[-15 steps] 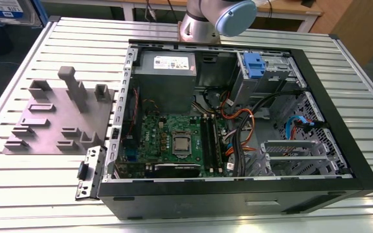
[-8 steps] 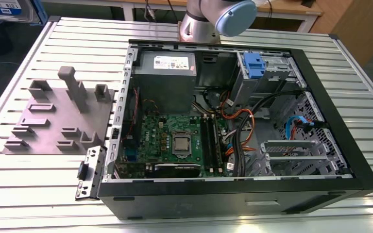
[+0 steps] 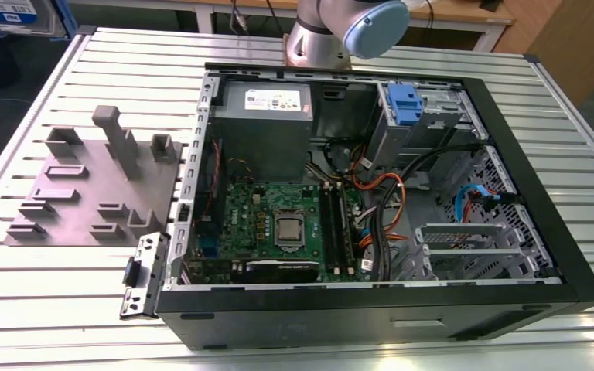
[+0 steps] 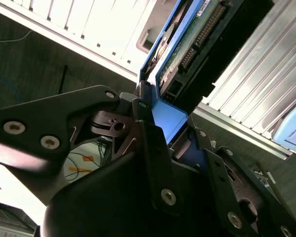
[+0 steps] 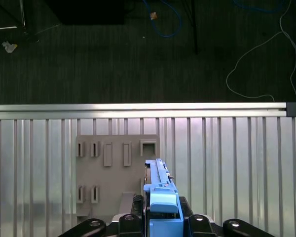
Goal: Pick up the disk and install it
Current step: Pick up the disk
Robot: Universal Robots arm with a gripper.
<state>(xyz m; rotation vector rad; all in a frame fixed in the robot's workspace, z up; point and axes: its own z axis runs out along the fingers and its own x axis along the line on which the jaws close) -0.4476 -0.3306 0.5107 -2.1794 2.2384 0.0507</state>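
Observation:
My gripper [image 5: 160,203] is shut on the disk [image 5: 157,180], which stands on edge between the black fingers [image 5: 134,199] with its blue bracket [image 5: 164,201] facing the camera. In the second wrist view the disk [image 4: 187,49] shows its green circuit side and connector row, with the blue bracket [image 4: 167,116] clamped in the gripper [image 4: 170,121]. The held disk hangs above the grey slotted fixture [image 5: 113,168] on the ribbed aluminium table [image 5: 227,163]. In the exterior view the open computer case [image 3: 524,154] lies on the table, with a drive bay [image 3: 426,116] at its far right corner.
The grey fixture [image 3: 90,185] with upright posts lies at the exterior view's left of the case. Inside the case are a motherboard [image 3: 276,224], a grey power supply [image 3: 264,108], loose cables [image 3: 380,193] and a blue tab [image 3: 404,104]. The arm's base [image 3: 323,35] stands behind the case.

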